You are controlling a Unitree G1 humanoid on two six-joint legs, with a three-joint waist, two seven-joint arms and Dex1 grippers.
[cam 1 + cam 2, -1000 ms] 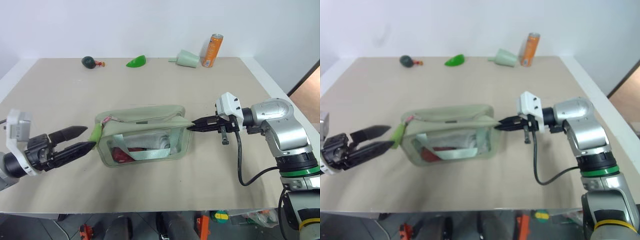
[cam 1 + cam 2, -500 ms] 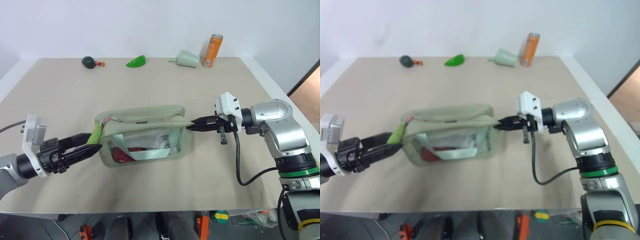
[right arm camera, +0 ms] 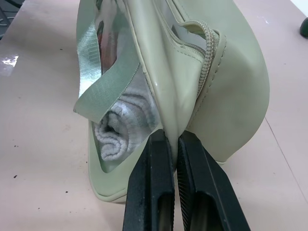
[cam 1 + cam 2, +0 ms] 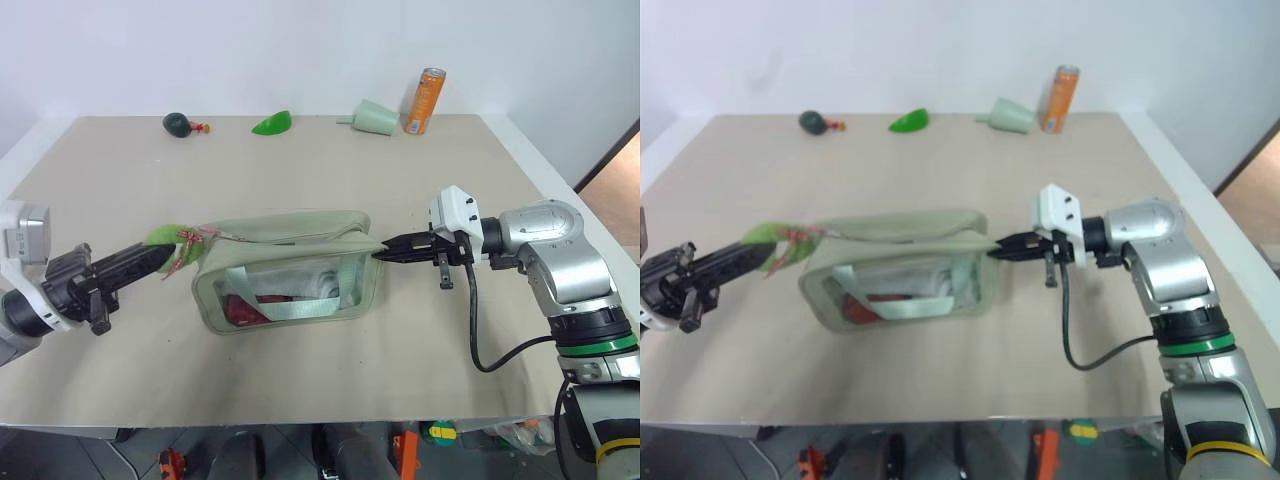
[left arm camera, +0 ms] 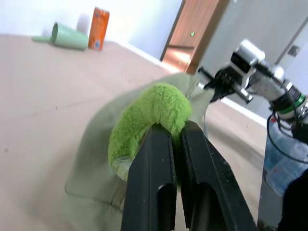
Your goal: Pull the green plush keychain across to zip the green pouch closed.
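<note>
Both grippers are clamping: the left gripper [image 4: 150, 258] is pinching the green plush keychain [image 5: 153, 109], the right gripper [image 4: 385, 252] is nipping the green pouch [image 4: 290, 262] at its right end.

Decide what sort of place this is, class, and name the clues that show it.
Probably an indoor robot test room: a plain beige table against a bare white wall, with assorted props, including an orange can and a cup.

Sage pouch [image 4: 290, 270] mid-table, plush keychain [image 4: 160, 237] just gripped
</note>
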